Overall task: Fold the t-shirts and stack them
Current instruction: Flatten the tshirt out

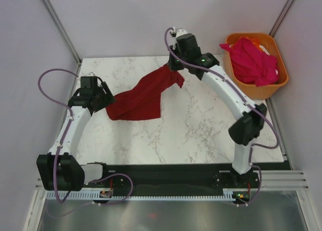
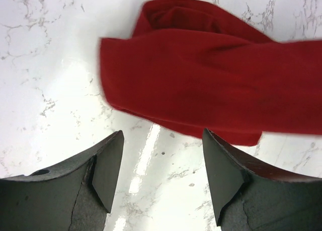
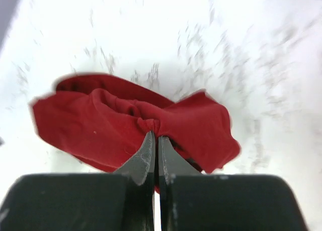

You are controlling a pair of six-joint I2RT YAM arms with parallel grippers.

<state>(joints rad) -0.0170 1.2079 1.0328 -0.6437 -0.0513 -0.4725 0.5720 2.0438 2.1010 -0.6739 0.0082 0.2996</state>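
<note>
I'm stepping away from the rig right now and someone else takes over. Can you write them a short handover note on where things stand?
Right gripper: jaws shut on a bunched corner of the crimson t-shirt, at the far side of the table.
Left gripper: jaws open, hovering beside the shirt's near-left edge, holding nothing.
Crimson t-shirt: stretched diagonally across the marble, unfolded and rumpled.
Magenta t-shirt: heaped in the orange tub at the far right, untouched.
Done: one shirt is out on the table and gripped at one end.
Left: spread and fold the crimson shirt, fetch and fold the magenta one, then stack them.
</note>
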